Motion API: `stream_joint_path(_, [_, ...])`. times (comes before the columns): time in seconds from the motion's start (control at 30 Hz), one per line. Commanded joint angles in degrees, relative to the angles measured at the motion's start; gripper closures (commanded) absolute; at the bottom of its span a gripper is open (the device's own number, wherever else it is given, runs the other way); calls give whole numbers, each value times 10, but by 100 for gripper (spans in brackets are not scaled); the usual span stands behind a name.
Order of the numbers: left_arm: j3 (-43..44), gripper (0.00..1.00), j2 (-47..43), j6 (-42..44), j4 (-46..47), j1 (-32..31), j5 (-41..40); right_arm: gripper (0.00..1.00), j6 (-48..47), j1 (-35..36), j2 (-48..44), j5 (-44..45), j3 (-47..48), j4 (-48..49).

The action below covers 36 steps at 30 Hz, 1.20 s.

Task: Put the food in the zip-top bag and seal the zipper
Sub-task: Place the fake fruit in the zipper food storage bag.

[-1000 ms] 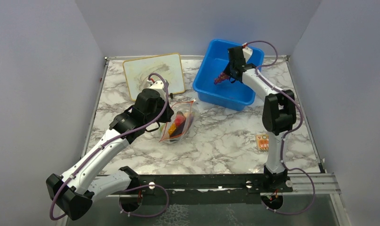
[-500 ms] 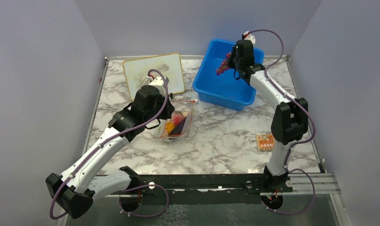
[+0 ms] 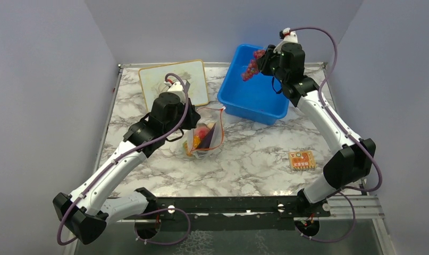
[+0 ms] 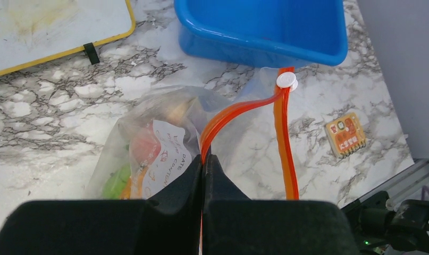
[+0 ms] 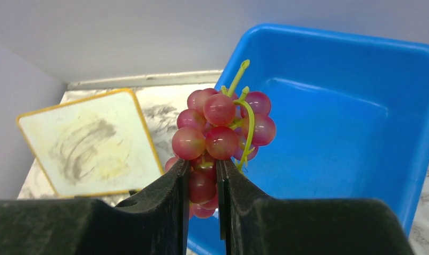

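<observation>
The clear zip-top bag (image 3: 204,137) stands on the marble table, mid-left, with toy food inside: green, red and orange pieces (image 4: 140,159). My left gripper (image 4: 204,158) is shut on the bag's orange zipper (image 4: 228,113), whose mouth gapes open toward the white slider (image 4: 287,80). My right gripper (image 5: 202,167) is shut on a dark red grape bunch (image 5: 223,127), raised above the blue bin (image 3: 254,85); the bunch (image 3: 251,67) hangs over the bin's far left side.
A whiteboard with a yellow rim (image 3: 174,82) lies at the back left. A flat orange square card (image 3: 301,160) lies on the table at the right. Grey walls close in the table on three sides.
The right arm lifted the grape bunch out of the bin and swung its elbow out to the right. The left gripper raised the bag's mouth, standing the bag more upright.
</observation>
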Motion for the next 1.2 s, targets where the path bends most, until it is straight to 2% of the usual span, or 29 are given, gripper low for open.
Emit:
stream_joint_path(0.0, [-25, 100, -37, -29, 73, -2, 2, 79, 8, 20, -33, -56, -47, 14])
stream_joint_path(0.13, [-83, 100, -79, -11, 121, -2, 33, 78, 14, 38, -69, -102, -96, 42])
stream_joint_path(0.27, [-126, 100, -109, 2, 126, -1, 29, 78, 29, 55, -119, -111, -152, 57])
stream_joint_path(0.5, [-144, 100, -121, -29, 125, -2, 50, 78, 47, 72, -193, -171, -169, -5])
stream_joint_path(0.73, [-154, 100, -134, -53, 130, -2, 42, 79, 151, 83, -275, -238, -215, 3])
stream_joint_path(0.97, [-142, 100, -124, -59, 133, -1, 51, 80, 263, 114, -287, -245, -236, -6])
stream_joint_path(1.17, [-139, 100, -122, -68, 135, -2, 48, 80, 294, 167, -277, -235, -249, 4])
